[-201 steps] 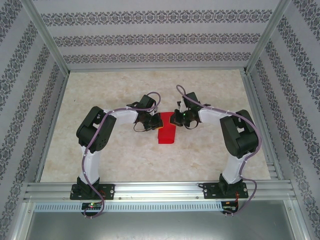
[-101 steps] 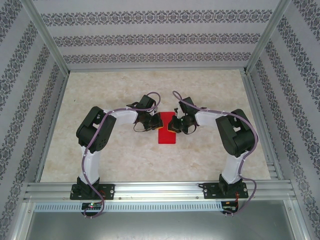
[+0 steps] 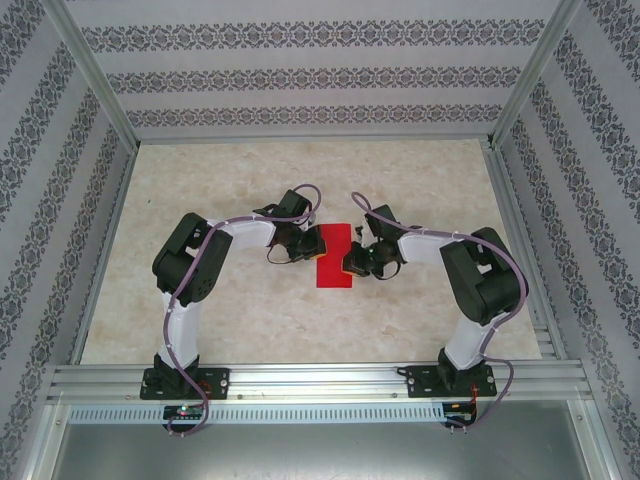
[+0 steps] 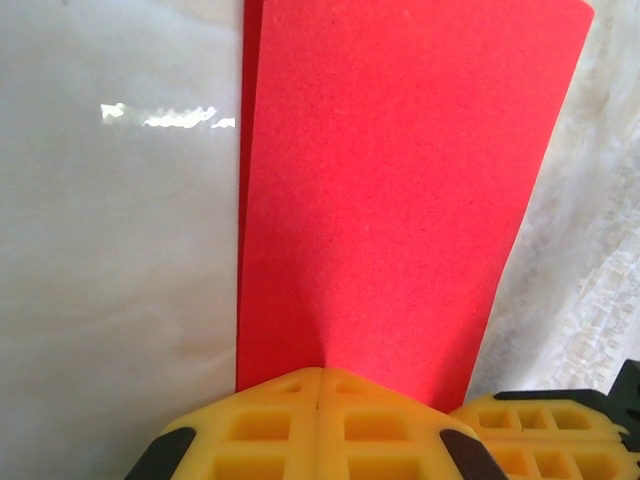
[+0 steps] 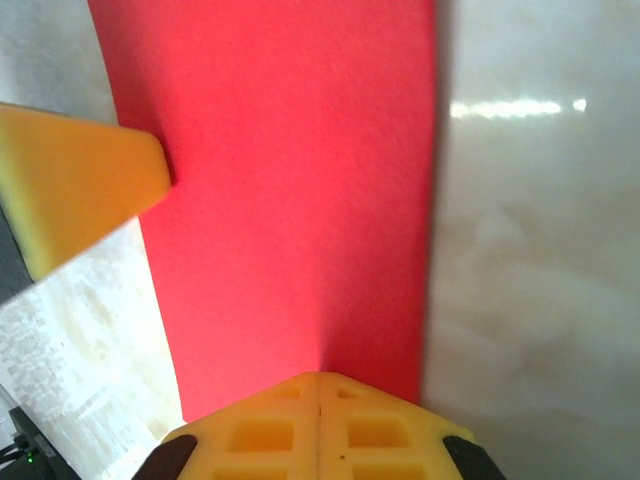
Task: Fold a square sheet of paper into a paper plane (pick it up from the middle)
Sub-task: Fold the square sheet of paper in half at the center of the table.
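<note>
The square sheet of paper (image 3: 335,276) lies flat on the table, folded into a narrow red rectangle rather than a paper plane. My left gripper (image 3: 318,243) is shut, and its yellow tips press down on the sheet's left edge near the middle. The left wrist view has the red sheet (image 4: 400,180) stretching away from the left gripper (image 4: 320,371). My right gripper (image 3: 350,262) is also shut, with its tips resting on the sheet's right edge near the middle. In the right wrist view the right gripper (image 5: 320,376) touches the sheet (image 5: 290,200), with a left finger (image 5: 70,180) opposite.
The table is pale marbled stone (image 3: 240,310), with open room on every side of the sheet. Aluminium rails (image 3: 320,378) and patterned walls fence it in. Purple cables loop over both arms.
My right gripper has slid along the sheet's right edge from the far end toward the near side. The paper now lies flatter. The left arm has held still.
</note>
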`<state>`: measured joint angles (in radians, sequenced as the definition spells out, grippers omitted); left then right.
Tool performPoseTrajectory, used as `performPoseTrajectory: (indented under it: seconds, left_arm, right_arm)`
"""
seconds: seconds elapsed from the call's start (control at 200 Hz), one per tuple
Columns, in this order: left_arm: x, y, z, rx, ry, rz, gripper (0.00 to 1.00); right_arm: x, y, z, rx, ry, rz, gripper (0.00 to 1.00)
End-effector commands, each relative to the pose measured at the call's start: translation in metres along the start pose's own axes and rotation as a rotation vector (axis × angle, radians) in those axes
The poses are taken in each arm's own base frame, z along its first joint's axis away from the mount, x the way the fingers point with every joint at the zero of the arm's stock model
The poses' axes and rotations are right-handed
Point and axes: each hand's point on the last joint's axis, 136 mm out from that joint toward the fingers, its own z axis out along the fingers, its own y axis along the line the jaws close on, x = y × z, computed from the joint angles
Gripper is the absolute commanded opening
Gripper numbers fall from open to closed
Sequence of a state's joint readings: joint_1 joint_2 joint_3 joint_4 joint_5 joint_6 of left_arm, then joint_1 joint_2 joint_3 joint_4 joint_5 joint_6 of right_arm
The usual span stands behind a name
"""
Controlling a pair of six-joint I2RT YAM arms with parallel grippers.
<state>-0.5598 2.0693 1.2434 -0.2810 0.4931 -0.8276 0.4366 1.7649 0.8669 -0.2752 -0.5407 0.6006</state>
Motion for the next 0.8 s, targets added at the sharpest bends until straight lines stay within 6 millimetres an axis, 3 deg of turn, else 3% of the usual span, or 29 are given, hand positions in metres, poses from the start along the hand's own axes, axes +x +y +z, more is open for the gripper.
performPoseTrajectory:
  seconds: [0.0, 0.13, 0.35, 0.604, 0.794]
  left_arm:
    - [0.066, 0.138, 0.026, -0.45, 0.164, -0.19, 0.0]
    - [0.066, 0.137, 0.026, -0.448, 0.164, -0.191, 0.0]
    - [0.065, 0.137, 0.026, -0.448, 0.166, -0.188, 0.0]
    - [0.066, 0.139, 0.026, -0.459, 0.167, -0.185, 0.0]
    - [0.066, 0.142, 0.028, -0.459, 0.169, -0.188, 0.0]
  right_arm:
    - [0.008, 0.013, -0.009, -0.023, 0.024, -0.011, 0.0]
    - [-0.01, 0.042, -0.008, -0.049, -0.017, -0.074, 0.0]
    - [-0.018, 0.028, 0.015, -0.01, 0.008, -0.044, 0.0]
    - [0.009, -0.005, 0.014, 0.043, 0.049, 0.003, 0.0]
    - [0.043, -0.031, 0.009, 0.064, 0.092, 0.066, 0.0]
